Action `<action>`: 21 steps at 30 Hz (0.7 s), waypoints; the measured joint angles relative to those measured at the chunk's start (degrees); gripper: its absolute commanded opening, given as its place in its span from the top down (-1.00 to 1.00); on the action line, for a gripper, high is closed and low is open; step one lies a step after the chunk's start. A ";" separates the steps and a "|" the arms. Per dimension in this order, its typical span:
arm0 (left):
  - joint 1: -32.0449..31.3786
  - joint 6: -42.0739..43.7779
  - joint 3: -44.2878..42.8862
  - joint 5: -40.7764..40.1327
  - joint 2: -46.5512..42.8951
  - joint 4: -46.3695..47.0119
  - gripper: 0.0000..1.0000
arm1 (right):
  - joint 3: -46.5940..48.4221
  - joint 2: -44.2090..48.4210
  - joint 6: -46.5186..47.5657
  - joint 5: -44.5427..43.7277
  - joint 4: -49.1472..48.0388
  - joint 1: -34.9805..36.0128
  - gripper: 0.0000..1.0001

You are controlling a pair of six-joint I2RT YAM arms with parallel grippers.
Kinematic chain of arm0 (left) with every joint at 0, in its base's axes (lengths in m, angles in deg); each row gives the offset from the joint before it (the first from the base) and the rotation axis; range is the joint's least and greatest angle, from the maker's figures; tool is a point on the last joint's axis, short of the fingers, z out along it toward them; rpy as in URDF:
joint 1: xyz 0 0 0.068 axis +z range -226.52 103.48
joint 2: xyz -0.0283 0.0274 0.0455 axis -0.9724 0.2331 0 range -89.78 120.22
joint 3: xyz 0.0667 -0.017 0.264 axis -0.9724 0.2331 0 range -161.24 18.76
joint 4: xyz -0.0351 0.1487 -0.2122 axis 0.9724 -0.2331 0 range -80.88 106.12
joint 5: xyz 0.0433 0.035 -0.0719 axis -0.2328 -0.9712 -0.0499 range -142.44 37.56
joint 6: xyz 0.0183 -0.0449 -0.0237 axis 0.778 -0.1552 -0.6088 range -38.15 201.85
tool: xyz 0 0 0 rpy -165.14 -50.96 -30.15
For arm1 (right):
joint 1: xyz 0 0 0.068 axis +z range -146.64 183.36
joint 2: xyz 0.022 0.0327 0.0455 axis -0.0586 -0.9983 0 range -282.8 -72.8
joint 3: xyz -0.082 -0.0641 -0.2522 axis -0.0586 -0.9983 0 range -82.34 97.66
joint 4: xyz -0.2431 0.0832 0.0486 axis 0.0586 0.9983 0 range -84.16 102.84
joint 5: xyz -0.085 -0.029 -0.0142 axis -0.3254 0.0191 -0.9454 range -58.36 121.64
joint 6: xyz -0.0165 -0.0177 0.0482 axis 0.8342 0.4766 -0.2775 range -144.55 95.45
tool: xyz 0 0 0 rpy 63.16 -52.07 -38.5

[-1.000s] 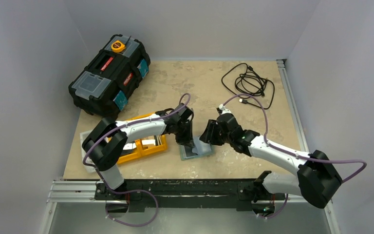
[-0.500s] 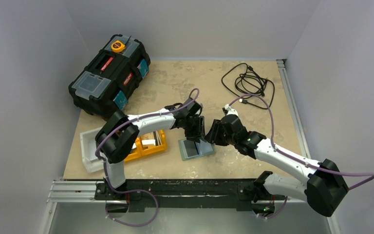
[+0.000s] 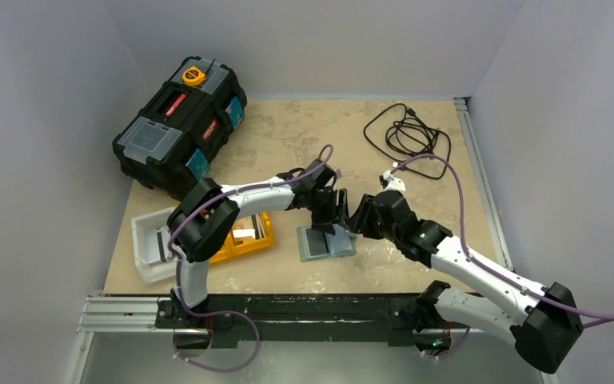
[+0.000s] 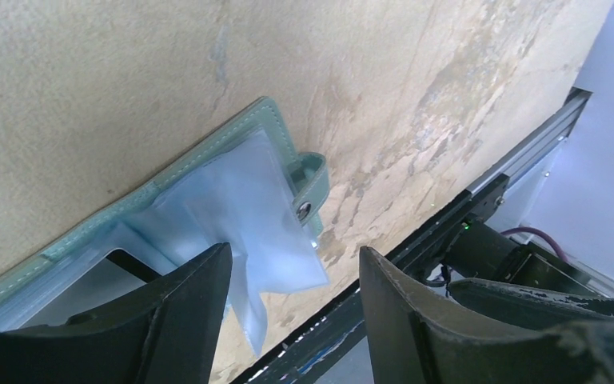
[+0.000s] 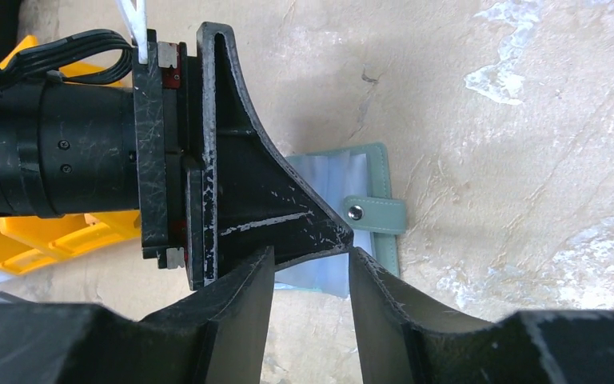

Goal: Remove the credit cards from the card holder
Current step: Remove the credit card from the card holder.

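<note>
The card holder (image 3: 337,245) lies open on the table, grey-green with pale blue sleeves (image 4: 248,200) and a snap tab (image 4: 310,186). A dark credit card (image 3: 314,239) shows in its left half. In the left wrist view a dark card edge (image 4: 132,262) peeks from the sleeves. My left gripper (image 3: 332,214) hangs over the holder's far right part, jaws open with nothing between them (image 4: 294,264). My right gripper (image 3: 360,222) is just right of it, open and empty (image 5: 312,260), its fingertips close to the left gripper's finger (image 5: 272,208).
An orange two-compartment tray (image 3: 270,232) with pale flat pieces sits left of the holder, and a white tray (image 3: 144,232) lies beyond it. A black toolbox (image 3: 177,124) stands at the back left. A coiled black cable (image 3: 408,136) lies at the back right.
My left gripper has opened and moved to the right, off the holder's middle. The right arm has shifted to the right with its jaws unchanged. The holder has slid slightly to the right.
</note>
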 measured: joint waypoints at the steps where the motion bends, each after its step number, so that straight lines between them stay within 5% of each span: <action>1: 0.00 -0.28 -0.02 0.35 0.00 0.26 -0.24 | 0.00 0.42 0.00 -0.42 0.20 -0.02 0.21; 15: 0.63 -1.40 -1.09 3.98 -0.48 1.25 -0.66 | 0.00 3.10 1.27 -3.06 0.39 -0.37 0.24; 21: 3.28 -0.28 -1.09 4.50 -3.58 -0.52 -0.68 | 0.00 3.02 1.95 -3.89 -2.62 0.28 0.25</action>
